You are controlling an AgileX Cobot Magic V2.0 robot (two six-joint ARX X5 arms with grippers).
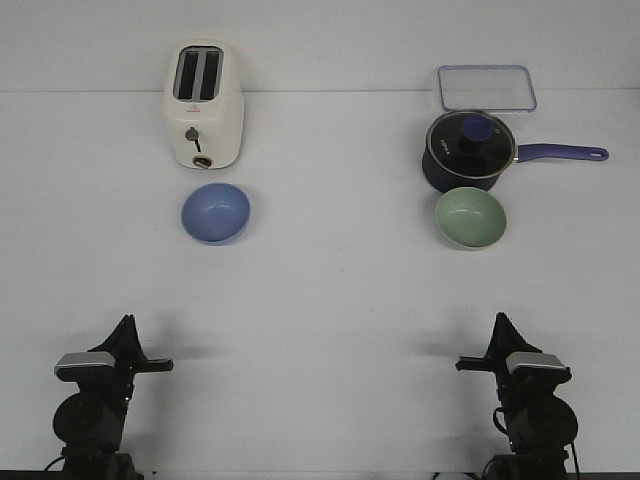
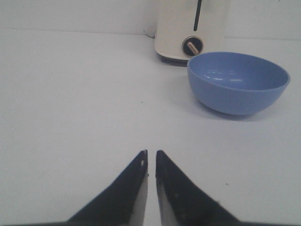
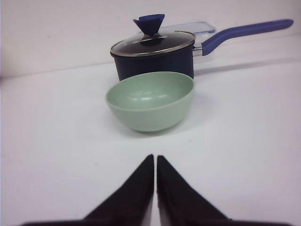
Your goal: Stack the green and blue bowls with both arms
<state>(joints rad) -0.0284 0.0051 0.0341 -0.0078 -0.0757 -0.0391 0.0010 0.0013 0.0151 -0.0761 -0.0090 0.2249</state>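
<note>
A: Blue bowl [image 1: 215,212]?
B: Periwinkle, matte, plain, upright, empty. Sits at about 10 o'clock from table centre.
A: Green bowl [image 1: 470,217]?
B: Pale sage, same size, upright, empty. About 2 o'clock from centre, well apart from the blue one, roughly level with it, at its 3 o'clock.

blue bowl [image 1: 215,212] before toaster [image 1: 203,104], green bowl [image 1: 470,217] before saucepan [image 1: 470,150]
</note>
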